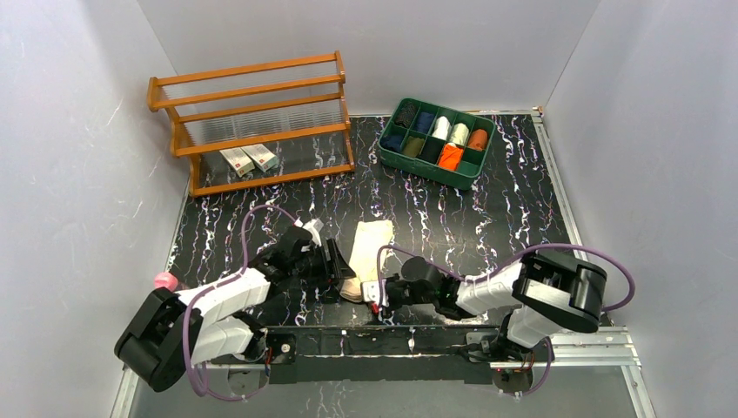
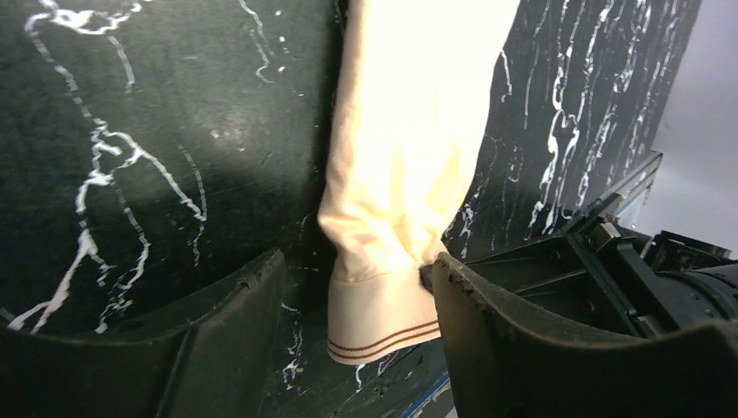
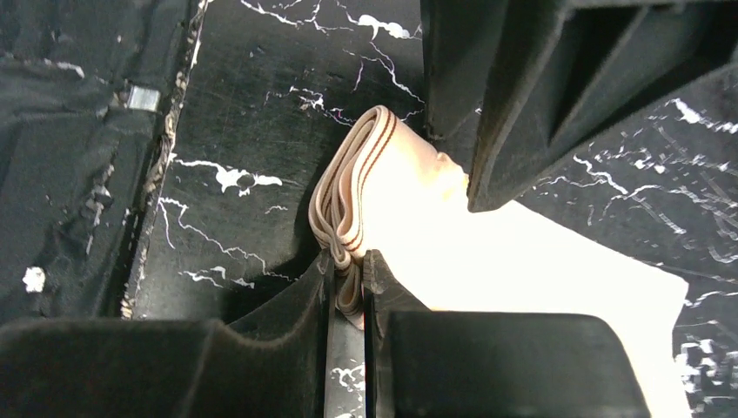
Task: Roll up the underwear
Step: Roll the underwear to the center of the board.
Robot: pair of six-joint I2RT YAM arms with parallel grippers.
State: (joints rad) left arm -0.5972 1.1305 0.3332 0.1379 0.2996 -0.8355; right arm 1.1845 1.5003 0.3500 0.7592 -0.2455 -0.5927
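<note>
Top external view shows the tan underwear [image 1: 370, 248] lying on the black marbled table [image 1: 487, 226] right in front of both arms, folded into 1 long narrow strip running away from the bases. The near end is the waistband, the bit with the 2 thin brown stripes, and that's where all the action is. Right gripper [image 3: 348, 270] has its jaws pinched tight on the doubled-over waistband edge, you can see the layers squeezed between them in its wrist cam. Left gripper [image 2: 357, 296] has its jaws spread apart, straddling that same end with the cloth sitting loose between them, not clamped on anything. So as far as I can judge, the rolling on this one has barely started: the strip is prepped and maybe the first tuck at the waistband is there, but the rest of the length lies flat on the table, so nearly all the rolling is left. The orange underwear [image 1: 449, 157] looks already done, bundled up in a compartment of the green bin [image 1: 425, 174] at the far side, but I'd call this one barely started.
</note>
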